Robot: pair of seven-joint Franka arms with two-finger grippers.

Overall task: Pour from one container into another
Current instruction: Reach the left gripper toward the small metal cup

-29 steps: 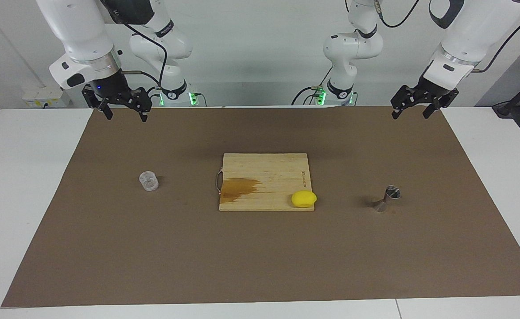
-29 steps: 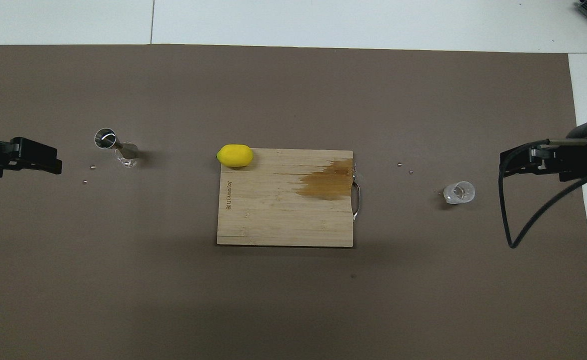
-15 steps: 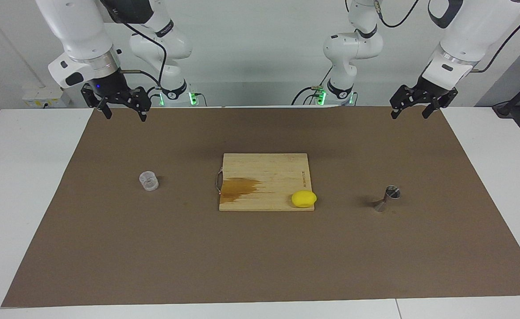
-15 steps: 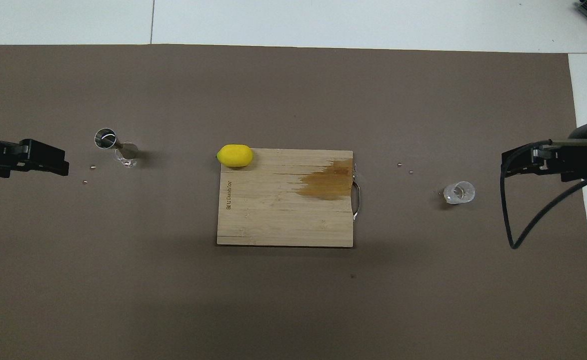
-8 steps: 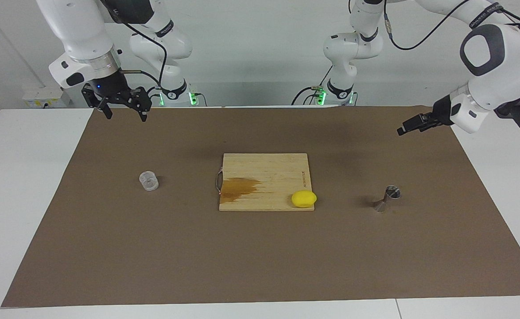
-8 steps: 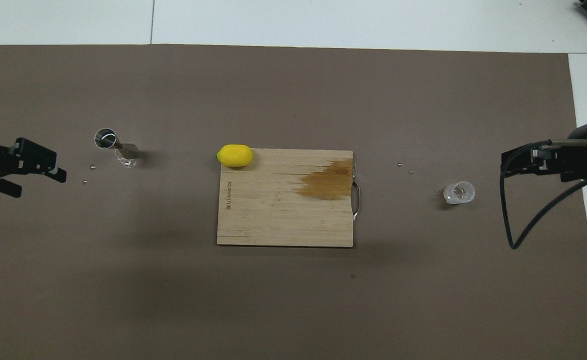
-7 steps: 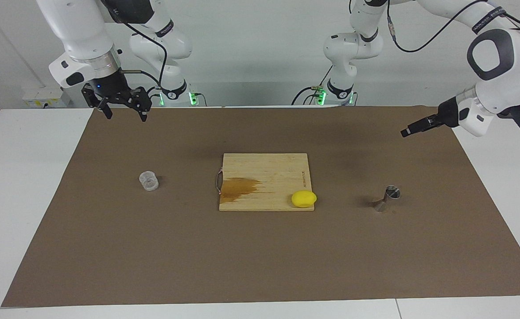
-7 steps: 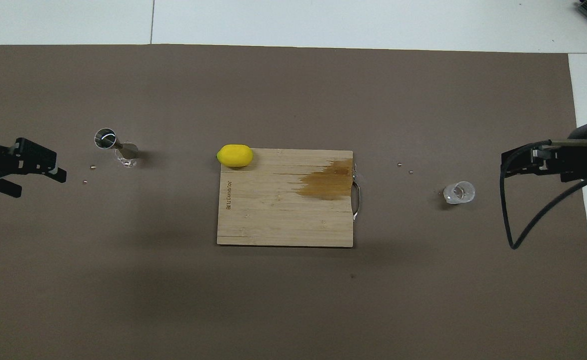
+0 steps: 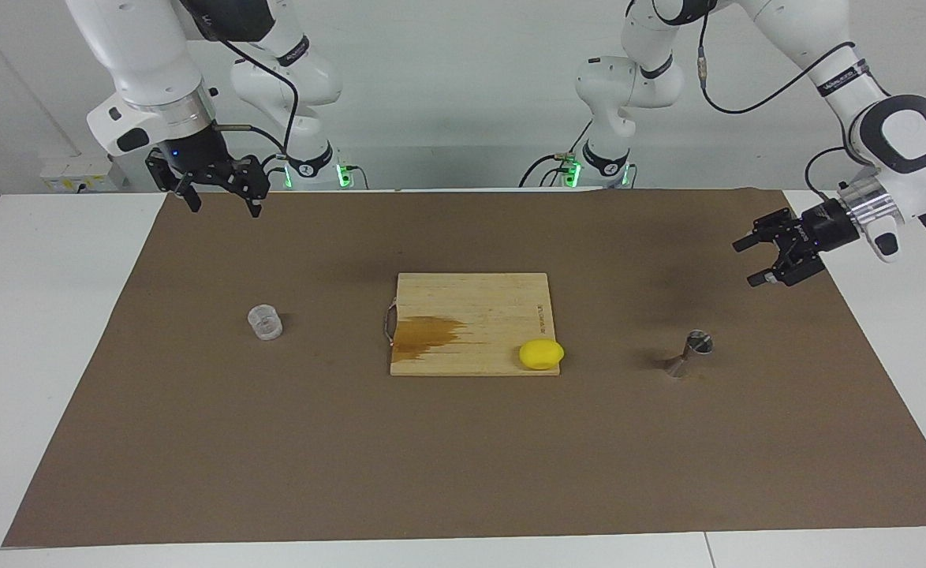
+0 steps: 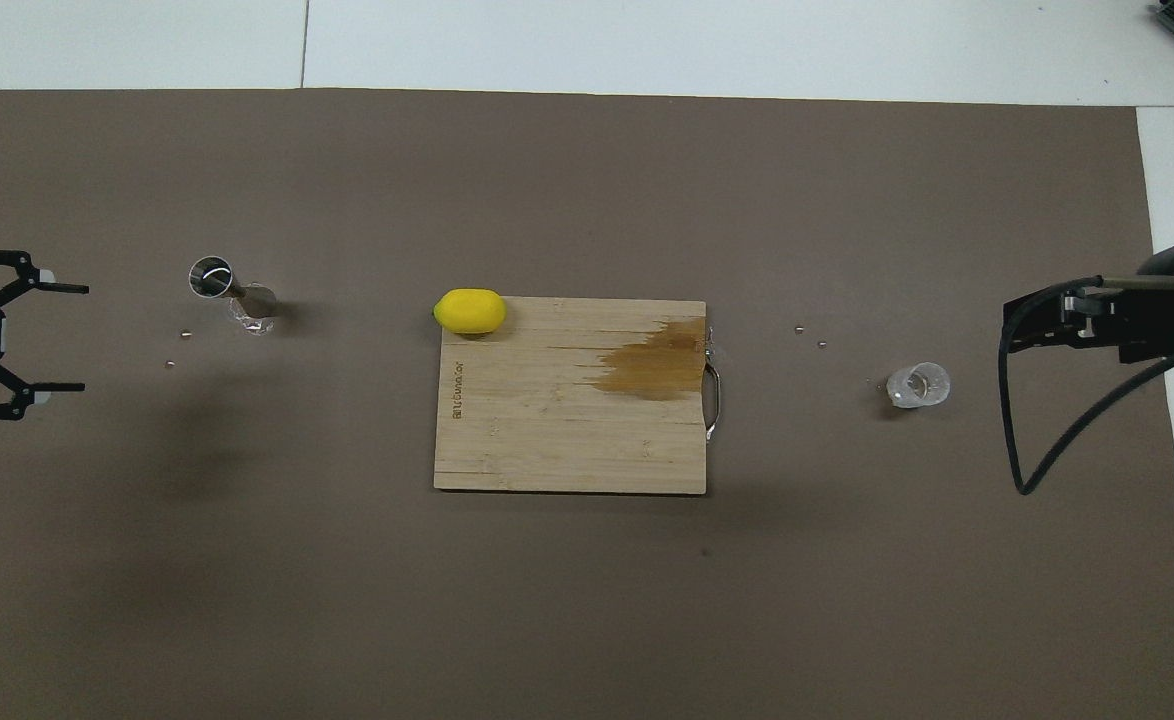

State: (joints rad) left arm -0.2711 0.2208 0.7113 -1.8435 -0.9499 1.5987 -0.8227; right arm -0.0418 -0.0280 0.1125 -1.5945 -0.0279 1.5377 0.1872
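The clear ribbed cup [image 9: 265, 323] [image 10: 918, 385] stands on the brown mat toward the right arm's end. The steel jigger [image 9: 688, 353] [image 10: 230, 292] stands upright on the mat toward the left arm's end. My left gripper [image 9: 743, 263] [image 10: 84, 338] is turned on its side, open wide and empty. It hangs above the mat beside the jigger, well apart from it. Over the mat's edge by its own base, my right gripper [image 9: 225, 211] [image 10: 1009, 335] hangs high, open and empty, away from the cup.
A wooden cutting board [image 9: 471, 308] [image 10: 567, 440] with a brown stain lies mid-mat. A yellow lemon [image 9: 542, 354] [image 10: 469, 311] rests at its corner toward the jigger. Tiny beads [image 10: 185, 333] lie near the jigger, others [image 10: 799, 328] near the cup.
The left arm has swung outward and lowered its gripper, turning it from pointing down to lying sideways beside the jigger. The right arm, cup and jigger have not moved.
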